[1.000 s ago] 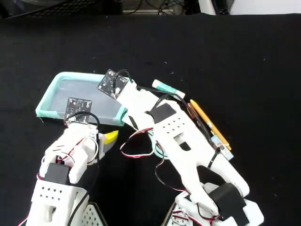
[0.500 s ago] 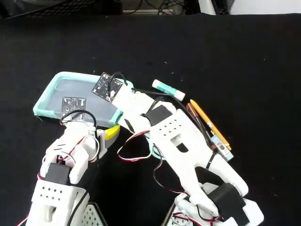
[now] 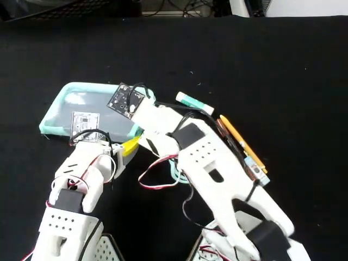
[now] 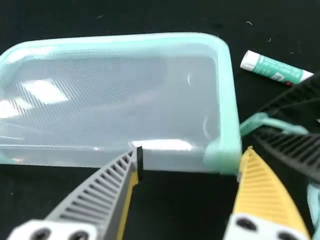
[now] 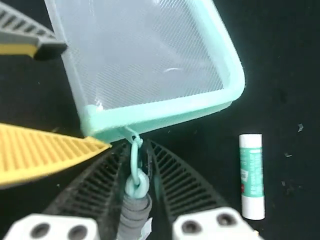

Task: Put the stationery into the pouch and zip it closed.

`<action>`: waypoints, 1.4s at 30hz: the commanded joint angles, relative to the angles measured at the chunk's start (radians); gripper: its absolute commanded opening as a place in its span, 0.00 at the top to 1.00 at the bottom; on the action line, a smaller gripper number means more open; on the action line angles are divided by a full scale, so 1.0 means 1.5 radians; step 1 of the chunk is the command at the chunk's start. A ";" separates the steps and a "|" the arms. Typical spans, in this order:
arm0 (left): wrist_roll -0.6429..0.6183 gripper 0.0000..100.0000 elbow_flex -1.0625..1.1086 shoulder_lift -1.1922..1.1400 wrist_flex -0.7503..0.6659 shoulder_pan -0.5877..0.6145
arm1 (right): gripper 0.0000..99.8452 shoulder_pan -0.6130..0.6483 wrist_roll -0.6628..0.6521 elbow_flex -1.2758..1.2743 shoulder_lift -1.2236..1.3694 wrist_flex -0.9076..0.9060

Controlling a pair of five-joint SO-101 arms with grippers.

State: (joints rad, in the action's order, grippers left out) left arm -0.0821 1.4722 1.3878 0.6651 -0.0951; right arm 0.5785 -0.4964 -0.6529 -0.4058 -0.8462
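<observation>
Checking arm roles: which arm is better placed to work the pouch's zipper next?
Right, likely. The right gripper is shut on the zipper pull at the pouch corner; the left gripper sits open at the pouch's edge.

From above, the right arm covers the pouch at its 4 o'clock corner, and the left arm hides part of its 6 o'clock edge. A dark stick beside the pencil lies half under the right arm, too thin to name. In the right wrist view the zipper pull vanishes between the pinching right gripper, and the pouch's far side is cut off by the picture's edge.
</observation>
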 commanded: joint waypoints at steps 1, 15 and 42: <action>0.008 0.68 -0.007 0.006 0.004 -0.009 | 0.99 0.010 0.007 -0.003 -0.046 0.001; 0.007 0.68 -0.009 0.007 -0.001 -0.002 | 0.99 0.061 0.004 -0.021 -0.047 -0.003; 0.055 0.97 -0.094 0.007 0.087 0.077 | 0.99 0.065 0.003 0.016 -0.052 -0.039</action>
State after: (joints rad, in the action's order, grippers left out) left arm -0.0054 1.4446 1.3955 0.6928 -0.0123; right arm 0.6767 -0.4902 -0.6667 -0.4442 -0.8738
